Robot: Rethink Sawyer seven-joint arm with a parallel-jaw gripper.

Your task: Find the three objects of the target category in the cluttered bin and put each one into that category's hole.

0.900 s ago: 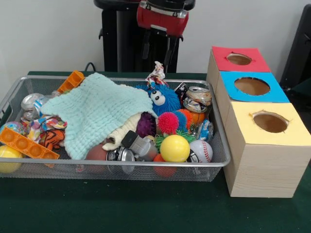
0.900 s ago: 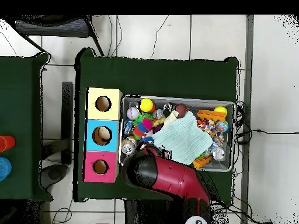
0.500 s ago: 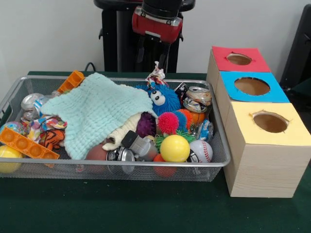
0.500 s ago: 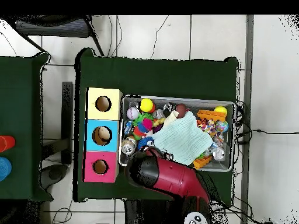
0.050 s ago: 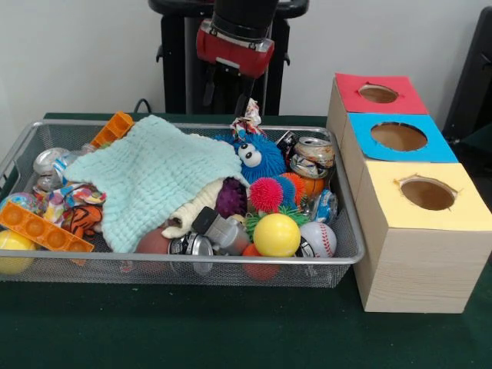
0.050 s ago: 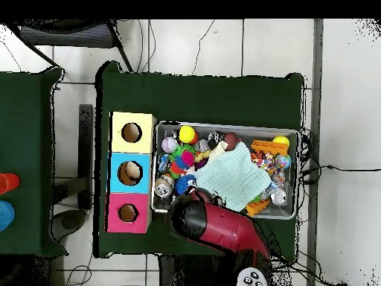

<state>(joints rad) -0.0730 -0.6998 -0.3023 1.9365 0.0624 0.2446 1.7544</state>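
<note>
Item, gripper (image 5: 227, 83): two dark fingers (image 5: 209, 78) hanging apart under the red and black arm (image 5: 234, 34), released, grasping nothing; poised above the far rim of the silver wire-mesh bin (image 5: 231, 261), near the blue furry googly-eyed toy (image 5: 256, 154).

Item, target category: unnamed; likely candidates, we judge, the crushed printed drink can (image 5: 311, 156) or the yellow plastic ball (image 5: 276, 234); we would descend vertically on an exposed piece, clear of the pale green woven cloth (image 5: 150, 177).

Item, views: front shows the fingers; overhead hides them under the arm, yet reveals something pale inside the blue-topped box's hole (image 6: 131, 173).
</note>
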